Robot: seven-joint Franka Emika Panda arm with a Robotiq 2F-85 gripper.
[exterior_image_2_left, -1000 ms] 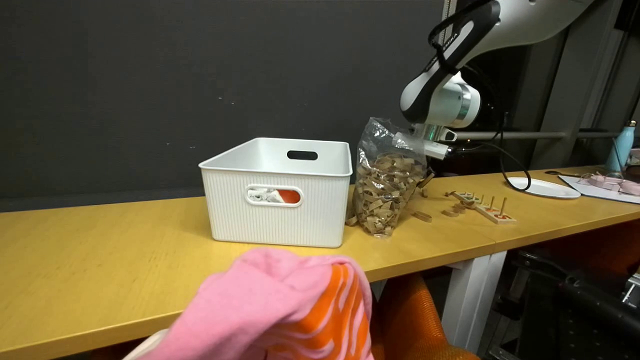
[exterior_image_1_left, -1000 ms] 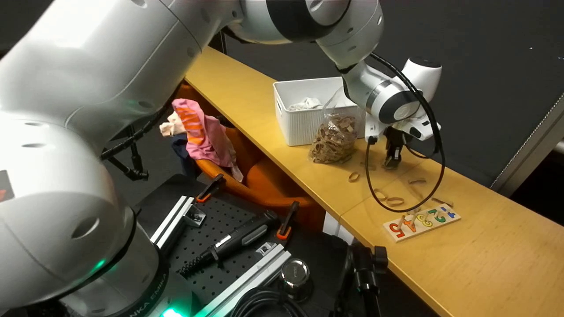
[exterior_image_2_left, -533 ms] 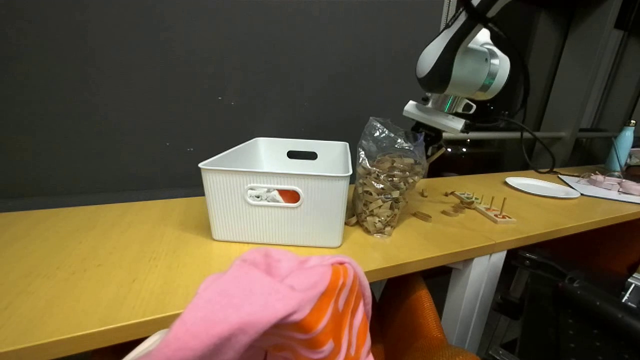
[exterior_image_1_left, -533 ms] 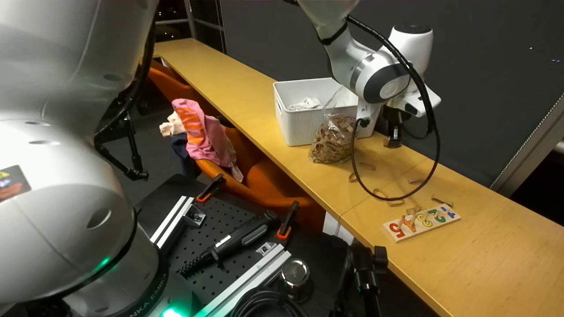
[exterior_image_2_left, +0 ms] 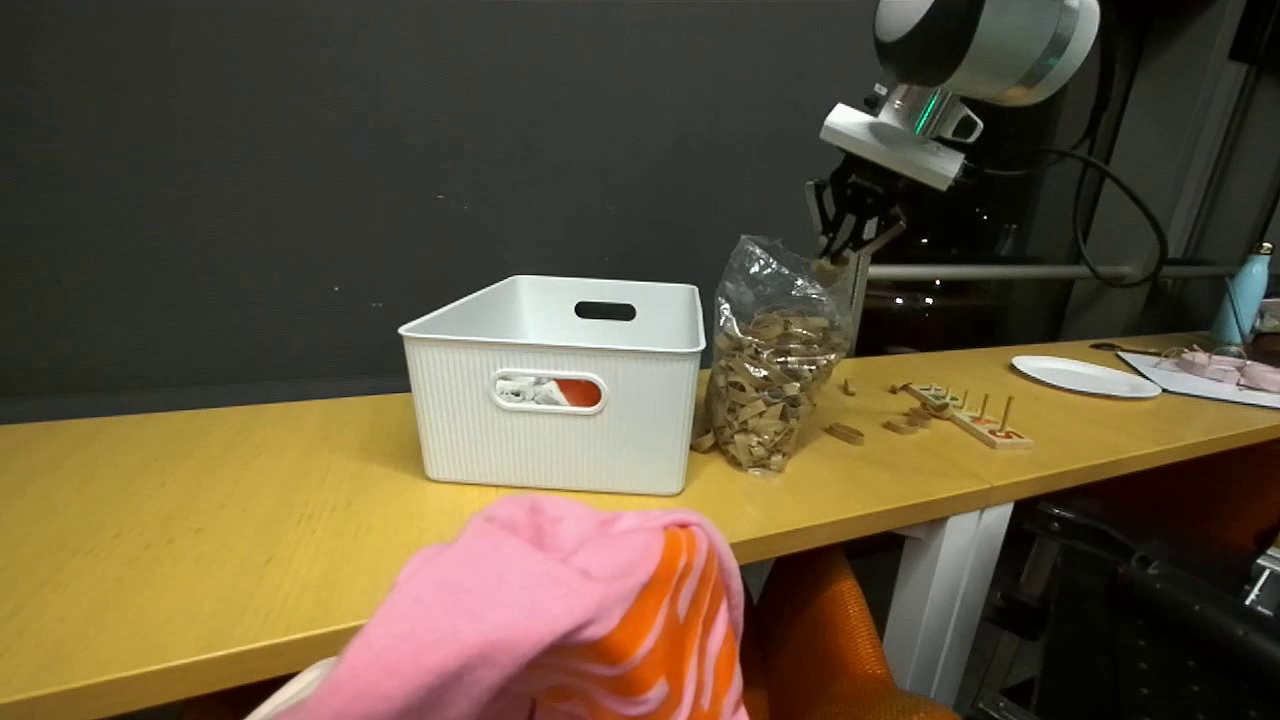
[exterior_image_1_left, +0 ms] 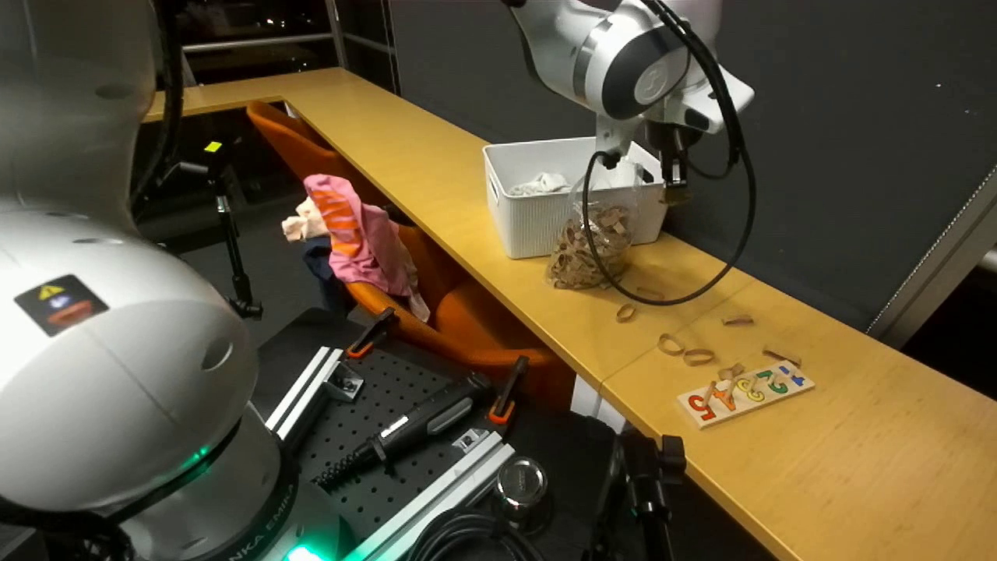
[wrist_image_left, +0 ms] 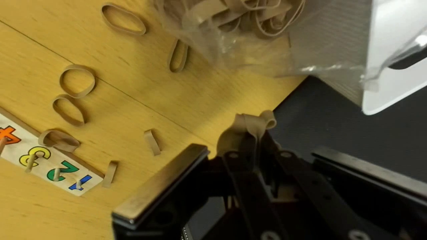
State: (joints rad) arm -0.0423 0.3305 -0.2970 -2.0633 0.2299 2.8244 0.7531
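Note:
My gripper (wrist_image_left: 257, 146) is shut on a tan rubber band (wrist_image_left: 255, 124), pinched between the fingertips with loops sticking out beyond them. I cannot tell whether it is one band or more. In both exterior views the gripper (exterior_image_1_left: 676, 191) (exterior_image_2_left: 838, 255) hangs well above the table. A clear plastic bag (exterior_image_1_left: 580, 257) (exterior_image_2_left: 770, 400) full of such bands stands below it, beside the white bin (exterior_image_1_left: 530, 226) (exterior_image_2_left: 550, 450). Several loose bands (wrist_image_left: 152, 143) lie on the table. A wooden number board (wrist_image_left: 43, 171) (exterior_image_1_left: 740, 405) with upright pegs lies beyond them.
The bin's rim (exterior_image_2_left: 550, 348) stands left of the bag in an exterior view. A dark wall (exterior_image_1_left: 857, 195) runs behind the table (exterior_image_1_left: 872, 436). A pink cloth (exterior_image_1_left: 366, 241) hangs on an orange chair (exterior_image_1_left: 475, 319). A white plate (exterior_image_2_left: 1085, 376) and blue bottle (exterior_image_2_left: 1245, 295) stand farther off.
My gripper has risen from close to the table to well above it, with the band in it. The bag, bin, board and loose bands lie as before.

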